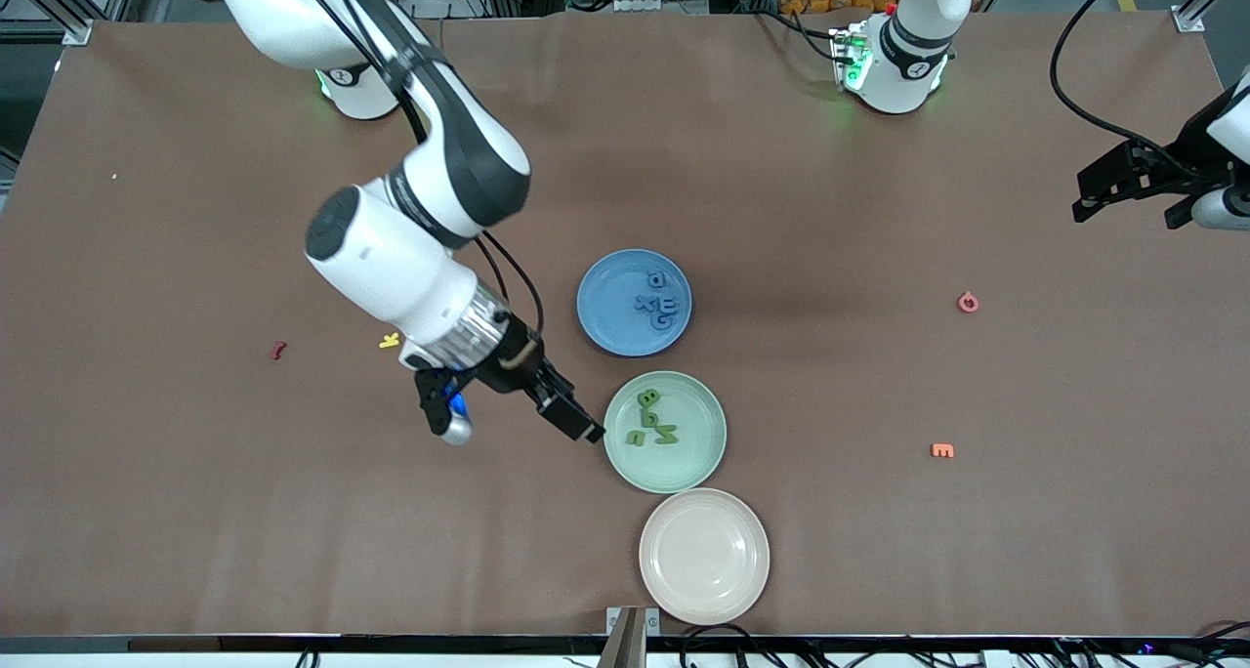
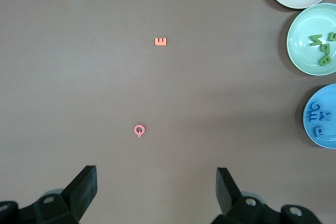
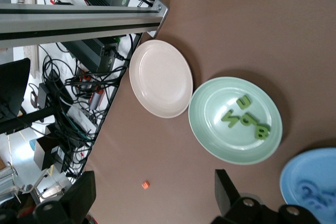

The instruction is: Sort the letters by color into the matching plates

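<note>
Step in hand: you look to be at the end of the sort; four blue letters (image 1: pixel 655 302) lie in the blue plate (image 1: pixel 605 307) and four green letters (image 1: pixel 650 419) in the green plate (image 1: pixel 684 458), with no blue or green letter visible loose on the table.
Red letter (image 1: pixel 278 350): lies toward the right arm's end; not yours to sort.
Yellow letter (image 1: pixel 390 340): lies beside the right arm's wrist; leave it.
Right gripper (image 1: pixel 527 409): hangs high above the table, fingers spread wide, holding nothing.
Next move: judge it a lift clear.
Beige-pink plate (image 1: pixel 747 580): empty, nearest the front camera, just beside the green plate.
Orange letter (image 1: pixel 942 449) and pink-red letter (image 1: pixel 967 302): well apart from the plates.
Left gripper (image 2: pixel 157 192): waits over the table's edge at its own end, fingers wide, empty.
</note>
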`<state>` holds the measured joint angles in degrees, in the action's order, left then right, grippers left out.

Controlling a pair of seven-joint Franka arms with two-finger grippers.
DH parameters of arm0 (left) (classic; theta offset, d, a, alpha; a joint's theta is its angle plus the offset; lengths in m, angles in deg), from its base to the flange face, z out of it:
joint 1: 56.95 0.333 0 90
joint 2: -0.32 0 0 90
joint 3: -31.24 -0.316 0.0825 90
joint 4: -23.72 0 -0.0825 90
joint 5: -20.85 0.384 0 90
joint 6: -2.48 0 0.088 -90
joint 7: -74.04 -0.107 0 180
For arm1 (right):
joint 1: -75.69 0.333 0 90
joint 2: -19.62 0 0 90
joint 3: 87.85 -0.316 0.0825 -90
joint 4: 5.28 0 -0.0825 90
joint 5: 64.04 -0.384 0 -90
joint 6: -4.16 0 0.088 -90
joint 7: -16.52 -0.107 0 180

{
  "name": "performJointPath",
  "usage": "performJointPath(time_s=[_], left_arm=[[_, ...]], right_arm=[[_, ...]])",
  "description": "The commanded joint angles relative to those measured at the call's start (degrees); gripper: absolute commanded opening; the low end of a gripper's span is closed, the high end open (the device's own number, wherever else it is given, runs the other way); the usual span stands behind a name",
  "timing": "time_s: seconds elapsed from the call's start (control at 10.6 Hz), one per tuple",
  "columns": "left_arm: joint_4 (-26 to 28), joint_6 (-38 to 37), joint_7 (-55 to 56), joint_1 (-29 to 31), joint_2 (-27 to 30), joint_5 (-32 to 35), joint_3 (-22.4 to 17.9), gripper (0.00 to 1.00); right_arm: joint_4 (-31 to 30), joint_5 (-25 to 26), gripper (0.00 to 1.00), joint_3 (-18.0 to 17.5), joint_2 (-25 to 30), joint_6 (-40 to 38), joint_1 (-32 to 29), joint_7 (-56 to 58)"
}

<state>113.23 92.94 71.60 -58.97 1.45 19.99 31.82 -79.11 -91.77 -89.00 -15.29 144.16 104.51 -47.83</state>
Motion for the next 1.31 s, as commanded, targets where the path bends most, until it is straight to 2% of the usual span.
performJointPath(time_s=[0.0,0.19,0.56,0.94,1.22], left_arm=[[-2.4,0.1,-0.3,0.1,-0.5,2.4,0.7,1.00],[-2.2,1.2,-0.7,0.8,-0.4,0.2,0.0,1.00],[-1.6,1.2,-0.7,0.8,-0.4,-0.7,0.0,1.00],[-1.4,1.4,-0.6,0.8,-0.6,-0.9,0.0,1.00],[-1.3,1.4,-0.6,0.7,-0.6,-1.0,0.1,1.00]], right_arm=[[-8.0,3.9,1.00,-2.0,10.9,-8.2,-3.5,2.0],[-8.6,5.0,1.00,-2.0,15.2,-15.4,-6.0,5.7],[-10.4,5.9,1.00,-2.0,24.2,-31.9,-13.1,22.3],[-10.0,15.3,1.00,-1.7,28.7,-45.8,-18.9,39.4],[-10.0,23.6,1.00,-0.3,30.7,-51.3,-19.7,49.6]])
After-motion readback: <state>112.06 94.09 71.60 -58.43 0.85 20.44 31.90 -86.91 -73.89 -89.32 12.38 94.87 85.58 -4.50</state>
